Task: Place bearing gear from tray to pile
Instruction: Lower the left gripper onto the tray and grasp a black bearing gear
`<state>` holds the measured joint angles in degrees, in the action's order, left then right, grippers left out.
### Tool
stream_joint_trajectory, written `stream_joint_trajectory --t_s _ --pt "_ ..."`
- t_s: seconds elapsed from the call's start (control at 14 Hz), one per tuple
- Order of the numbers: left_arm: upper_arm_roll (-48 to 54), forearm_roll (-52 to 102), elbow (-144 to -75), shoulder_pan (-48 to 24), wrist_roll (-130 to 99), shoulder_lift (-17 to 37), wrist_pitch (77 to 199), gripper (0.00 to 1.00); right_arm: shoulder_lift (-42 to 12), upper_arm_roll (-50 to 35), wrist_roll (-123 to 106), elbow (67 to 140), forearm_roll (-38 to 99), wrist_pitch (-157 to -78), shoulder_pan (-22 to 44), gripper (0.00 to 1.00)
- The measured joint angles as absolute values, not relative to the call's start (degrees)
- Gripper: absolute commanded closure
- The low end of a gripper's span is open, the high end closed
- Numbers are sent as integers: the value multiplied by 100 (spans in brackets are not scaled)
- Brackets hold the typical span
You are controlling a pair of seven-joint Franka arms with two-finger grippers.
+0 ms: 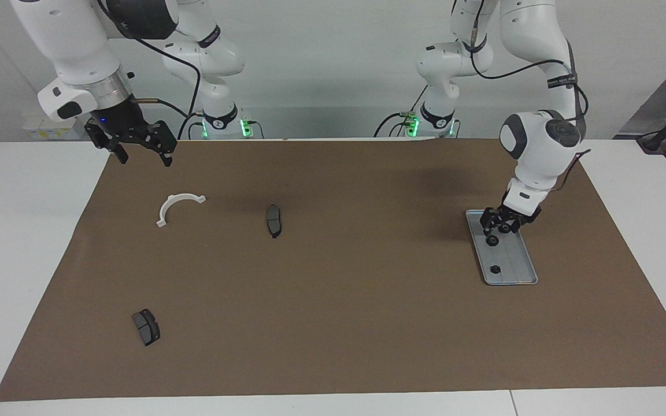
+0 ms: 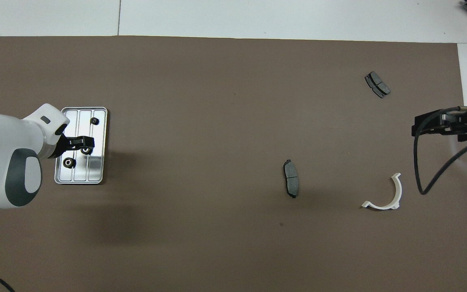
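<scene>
The left gripper (image 1: 498, 229) is coming down just above the tray (image 1: 521, 263), fingers spread over the middle bearing gear (image 2: 85, 150), partly hidden by them; contact cannot be told. Two more gears (image 2: 94, 121) lie there. The right gripper (image 1: 142, 151), fingers apart, waits above the table (image 1: 333, 323) near the white bracket (image 1: 177, 206).
</scene>
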<state>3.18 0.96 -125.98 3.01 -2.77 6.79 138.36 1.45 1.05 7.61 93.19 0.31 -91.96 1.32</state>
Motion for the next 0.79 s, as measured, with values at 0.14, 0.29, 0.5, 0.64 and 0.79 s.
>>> stream_joint_trajectory --t_s 0.14,0.29,0.5,0.64,0.79 --pt "318 96 -12598 301 -274 760 13907 31 145 105 761 9330 31 -9196 132 0" --pt "318 95 -12598 302 -272 838 14000 32 145 105 761 9341 31 -9196 132 0" --pt "318 95 -12600 305 -273 976 14219 35 145 103 761 9347 31 -9196 136 0" --pt "318 96 -12601 308 -274 1085 14336 36 145 103 761 9348 31 -9196 136 0" --pt "318 96 -12601 311 -274 1153 14382 40 145 103 761 9348 31 -9196 136 0"
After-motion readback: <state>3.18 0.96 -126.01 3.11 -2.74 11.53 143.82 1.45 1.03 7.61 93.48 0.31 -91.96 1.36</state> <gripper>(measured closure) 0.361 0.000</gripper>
